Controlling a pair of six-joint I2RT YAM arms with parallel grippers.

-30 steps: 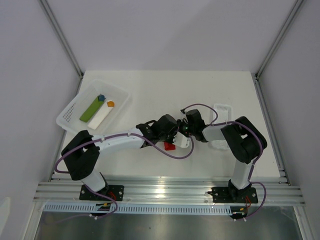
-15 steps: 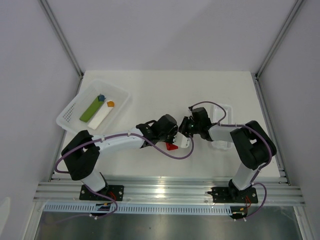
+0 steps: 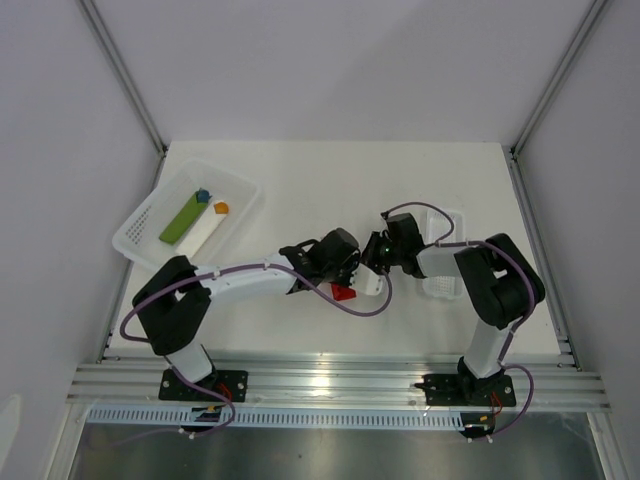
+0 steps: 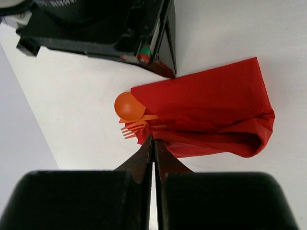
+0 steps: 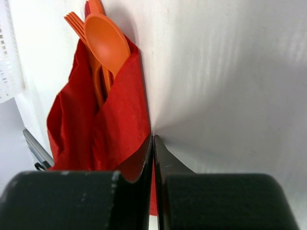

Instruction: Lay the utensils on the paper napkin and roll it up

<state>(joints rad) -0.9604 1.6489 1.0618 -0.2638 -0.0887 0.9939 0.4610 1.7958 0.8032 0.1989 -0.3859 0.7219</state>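
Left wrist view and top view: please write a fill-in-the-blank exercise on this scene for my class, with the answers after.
The paper napkin folded over the utensils is coloured ___. The utensil whose round bowl sticks out of it is a ___. The tray holding the green bar stands nearest the ___ arm.
Missing words: red; spoon; left.

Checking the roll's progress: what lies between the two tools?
The folded paper napkin, utensils poking out one end, lies between left tool and right tool, seen in the left wrist view.
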